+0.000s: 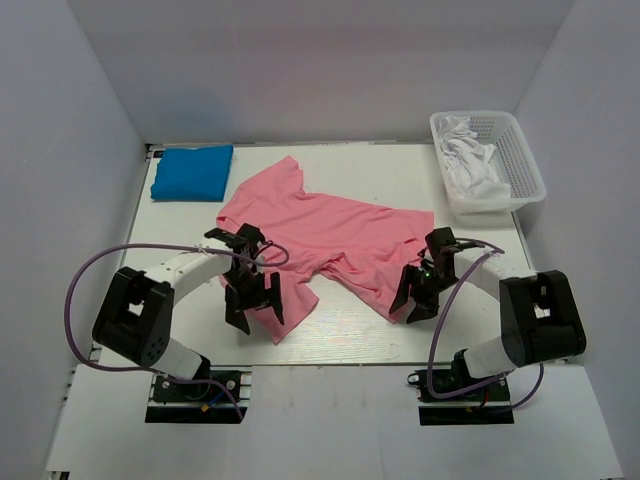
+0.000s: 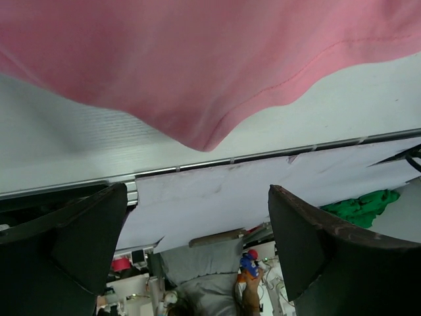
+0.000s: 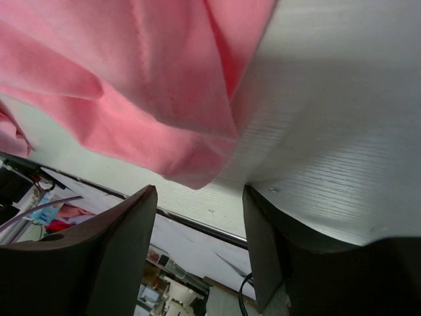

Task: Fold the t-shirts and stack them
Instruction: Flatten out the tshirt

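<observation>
A pink t-shirt [image 1: 325,235] lies crumpled and spread across the middle of the table. My left gripper [image 1: 255,305] is open, just over the shirt's near left corner, whose hem [image 2: 210,131] hangs above the fingers in the left wrist view. My right gripper [image 1: 417,298] is open beside the shirt's near right corner [image 3: 191,168]; nothing is between its fingers. A folded blue t-shirt [image 1: 192,172] lies at the far left. White t-shirts [image 1: 470,165] fill a basket at the far right.
The white mesh basket [image 1: 525,170] stands at the table's far right corner. The table's near edge [image 2: 250,158] runs just below both grippers. White walls close in the left, back and right sides.
</observation>
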`<move>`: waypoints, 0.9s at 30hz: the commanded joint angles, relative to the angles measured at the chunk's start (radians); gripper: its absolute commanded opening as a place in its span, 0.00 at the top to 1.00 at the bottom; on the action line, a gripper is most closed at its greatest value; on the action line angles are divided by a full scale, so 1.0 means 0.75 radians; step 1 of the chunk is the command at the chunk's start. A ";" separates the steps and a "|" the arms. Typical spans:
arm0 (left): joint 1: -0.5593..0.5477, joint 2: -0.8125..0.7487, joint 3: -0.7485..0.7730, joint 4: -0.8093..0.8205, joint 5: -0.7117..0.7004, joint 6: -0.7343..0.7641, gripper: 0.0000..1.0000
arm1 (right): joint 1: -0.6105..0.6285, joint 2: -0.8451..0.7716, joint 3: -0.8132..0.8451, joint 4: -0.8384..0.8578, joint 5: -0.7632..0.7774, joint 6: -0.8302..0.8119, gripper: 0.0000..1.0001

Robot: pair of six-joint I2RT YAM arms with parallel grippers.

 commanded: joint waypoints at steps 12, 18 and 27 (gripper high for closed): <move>-0.156 0.002 -0.179 0.181 0.037 -0.206 0.13 | 0.030 0.074 -0.026 0.149 -0.022 0.076 0.66; -0.203 0.002 -0.167 0.210 -0.030 -0.253 0.29 | 0.030 0.091 -0.002 0.147 0.020 0.068 0.68; -0.215 0.061 -0.136 0.230 -0.098 -0.298 1.00 | 0.030 0.013 0.023 0.085 0.049 0.066 0.85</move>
